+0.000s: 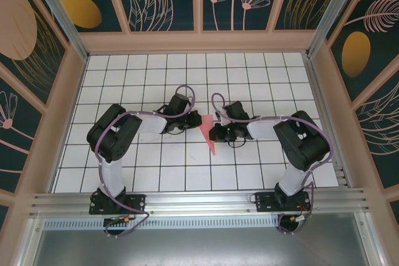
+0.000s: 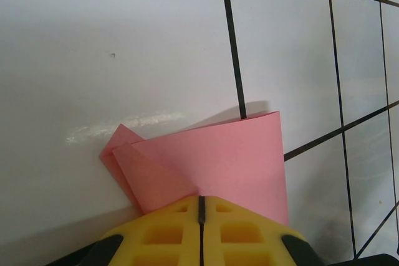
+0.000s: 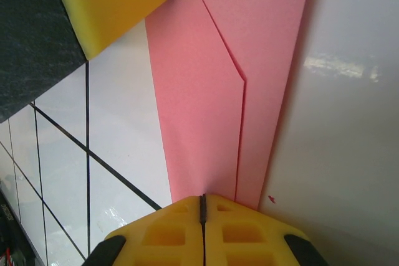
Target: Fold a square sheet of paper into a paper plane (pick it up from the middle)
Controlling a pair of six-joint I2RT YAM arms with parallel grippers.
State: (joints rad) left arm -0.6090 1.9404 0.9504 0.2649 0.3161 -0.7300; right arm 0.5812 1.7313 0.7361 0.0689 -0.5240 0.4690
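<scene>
top external view: on the white grid table the left gripper and right gripper face each other, both with jaws closed and tips touching the paper plane between them; pinching or only pressing, i cannot tell. the plane lies mid-table, long axis running far to near, point toward the arm bases.

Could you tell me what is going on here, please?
Two robot arms are folding a pink paper on the tiled table. It is already creased into a narrow pointed shape. The left gripper and the right gripper are each shut on an opposite edge of it.
</scene>
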